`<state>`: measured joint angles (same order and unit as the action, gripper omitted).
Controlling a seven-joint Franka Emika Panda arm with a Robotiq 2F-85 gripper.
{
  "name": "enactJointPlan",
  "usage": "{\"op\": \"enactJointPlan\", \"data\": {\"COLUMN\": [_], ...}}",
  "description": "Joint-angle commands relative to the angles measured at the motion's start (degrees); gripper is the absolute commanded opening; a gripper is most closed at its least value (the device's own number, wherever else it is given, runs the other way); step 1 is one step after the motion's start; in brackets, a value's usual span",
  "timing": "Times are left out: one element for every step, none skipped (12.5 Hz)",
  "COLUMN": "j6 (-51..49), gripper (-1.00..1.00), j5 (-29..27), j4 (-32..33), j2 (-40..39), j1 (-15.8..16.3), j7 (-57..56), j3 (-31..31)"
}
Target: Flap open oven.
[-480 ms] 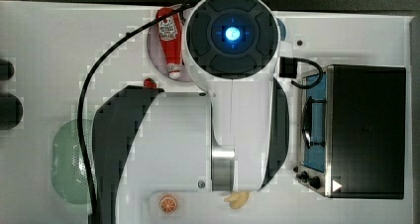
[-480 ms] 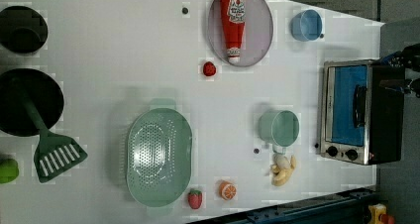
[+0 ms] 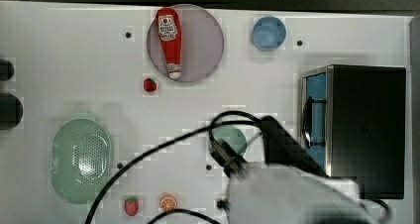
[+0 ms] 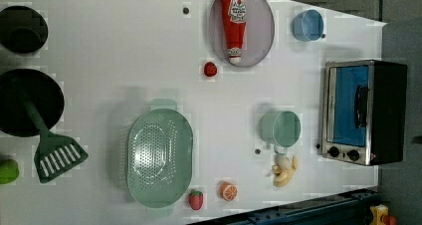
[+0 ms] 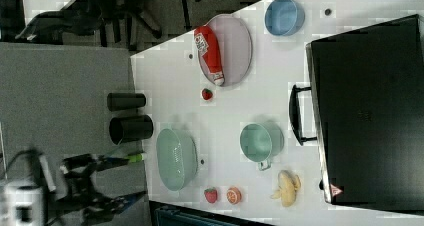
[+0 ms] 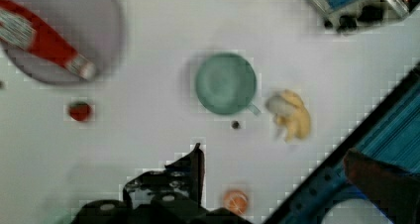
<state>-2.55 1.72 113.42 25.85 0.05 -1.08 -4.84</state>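
We see the oven at the left view's right edge of the table, door shut, blue glass and bar handle facing the green cup. Two knobs sit at the front's lower end in the left view. Gripper hangs over the table near the green cup, well apart from the oven; jaws wide open, holding nothing. In the top view the arm covers the cup partly and the oven's lower corner. Ketchup lies on the plate; banana just beside the cup, colander further to the left view's left.
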Motion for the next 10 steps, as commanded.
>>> {"op": "enactJointPlan", "data": {"j6": [0.2, 0.18, 0.17, 0.18, 0.17, 0.36, 0.53, 0.67, 0.73, 0.88], "gripper": [0.65, 0.39, 0.15, -0.08, -0.32, -0.55, -0.65, -0.65, -0.65, -0.65], "j5": [-0.31, -0.29, -0.23, -0.22, -0.16, -0.14, -0.08, -0.08, -0.07, -0.07], "j4": [-0.58, -0.55, -0.52, -0.46, -0.34, -0.3, -0.24, -0.21, -0.16, -0.11], "j2": [-3.94, -3.94, -3.96, -4.02, -4.11, -4.34, -4.76, -5.36, -6.11, -6.99], "j1": [0.08, 0.06, 0.0, -0.01, -0.04, -0.05, -0.07, -0.06, -0.07, -0.07], "j7": [-2.3, -2.3, -2.3, -2.3, -2.3, -2.3, -2.33, -3.28, -5.82, -10.16], "j3": [0.53, 0.47, 0.33, 0.05, -0.45, -1.1, -2.0, -2.99, -4.04, -5.18]}}
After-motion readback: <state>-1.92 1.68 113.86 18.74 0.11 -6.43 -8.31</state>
